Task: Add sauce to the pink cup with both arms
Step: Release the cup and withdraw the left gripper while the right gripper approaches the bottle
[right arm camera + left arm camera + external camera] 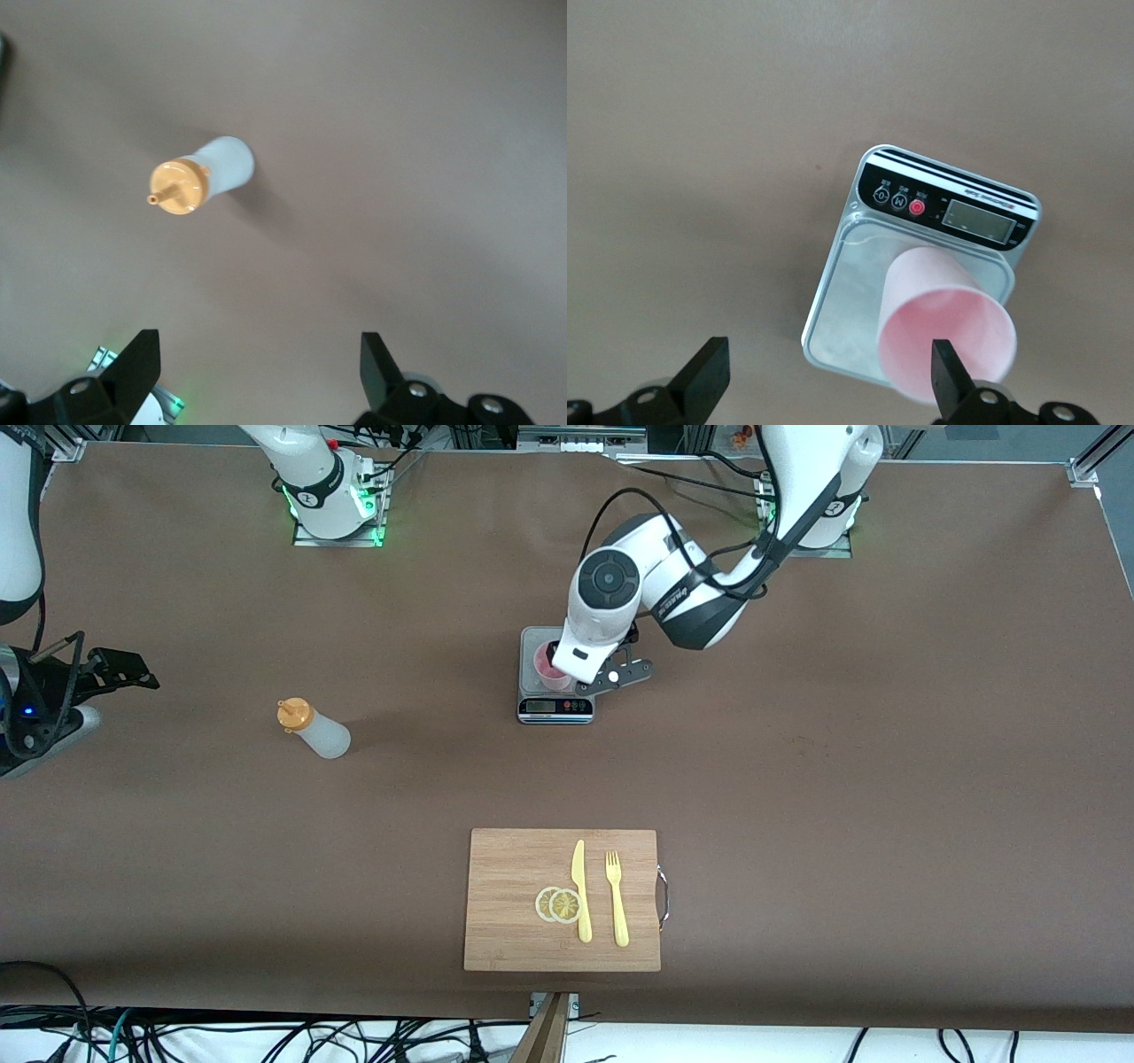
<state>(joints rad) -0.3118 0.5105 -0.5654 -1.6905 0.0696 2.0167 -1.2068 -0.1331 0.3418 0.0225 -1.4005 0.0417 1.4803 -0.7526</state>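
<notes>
Nearest the front camera, well clear of the scale [555,676] that serves as landmark here, lies a bamboo cutting board [509,868] carrying two lemon slices [559,904], a pale yellow plastic knife [580,890] and a matching fork [617,897]; none of these belong to the task.

Toward the right arm's end of the table from the scale, and slightly nearer the camera, the sauce [316,729] stands upright, its long axis vertical: a translucent whitish, soft-looking cylinder with an orange nozzle cap. The right gripper [257,372] hangs above the table near that bottle with its fingers spread wide and nothing between them. The bottle sits off from the jaws rather than between them, so the gripper would probably have to travel sideways toward it and then descend. This arm is clearly the closer one to the bottle.

On the scale's brushed steel plate stands the pink cup [948,332], smooth, thin-walled, tapered, mouth upward. The left gripper [828,381] hovers at the scale with jaws released; one finger [946,372] overlaps the cup's rim in the left wrist view, the other stands off the plate, so the jaws do not yet straddle the cup.
</notes>
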